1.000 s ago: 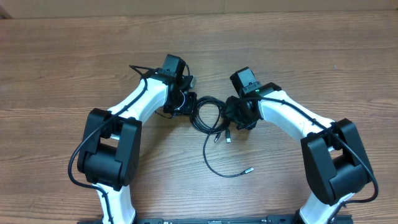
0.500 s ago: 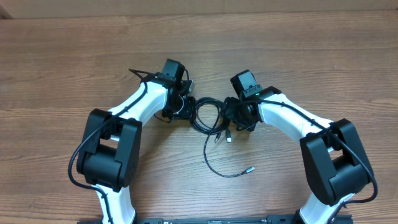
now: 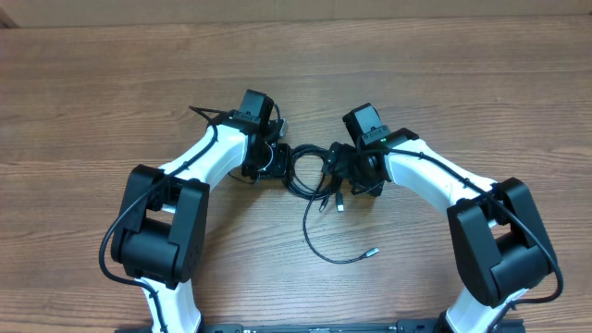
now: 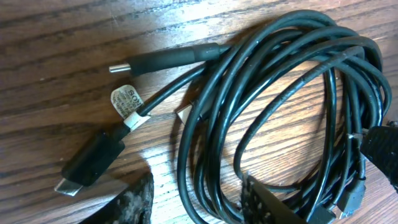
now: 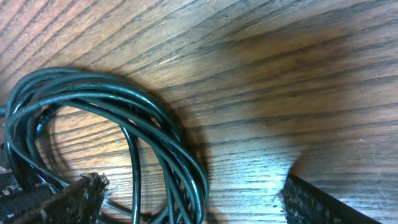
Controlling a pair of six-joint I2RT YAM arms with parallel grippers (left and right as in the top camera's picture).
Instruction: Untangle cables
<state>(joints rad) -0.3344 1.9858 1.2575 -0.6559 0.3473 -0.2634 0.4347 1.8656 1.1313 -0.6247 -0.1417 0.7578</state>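
**Cable position relative to both grippers**

Table (image 3: 92, 83): bare wood, with nothing on it but the task items.

Left arm (image 3: 199, 162) and right arm (image 3: 435, 171): both reach inward and meet near the table's middle.

Cables (image 3: 306, 170): these lie flat on the table as one black coil directly between the two end effectors. The coil is roughly round and offers no clear long axis. The one long run is the tail (image 3: 319, 242). It leads from the coil toward the robot base and ends in a silver tip, well apart from both grippers.

Left gripper (image 3: 275, 159): positioned over the coil's left edge. The jaws are partly spread. In the left wrist view, wood shows between one finger and the strands, so nothing is pinched.

Right gripper (image 3: 350, 168): positioned over the coil's right edge. The jaws are spread wide. Strands lie between the fingers (image 5: 329, 200) but are not clamped.

Plugs (image 4: 155, 59): two free ends lie just outside the coil on the left gripper's side. One carries a white label (image 4: 127, 102).

Assessment: neither arm is clearly nearer the coil. The left arm is probably better placed for the free plug ends.
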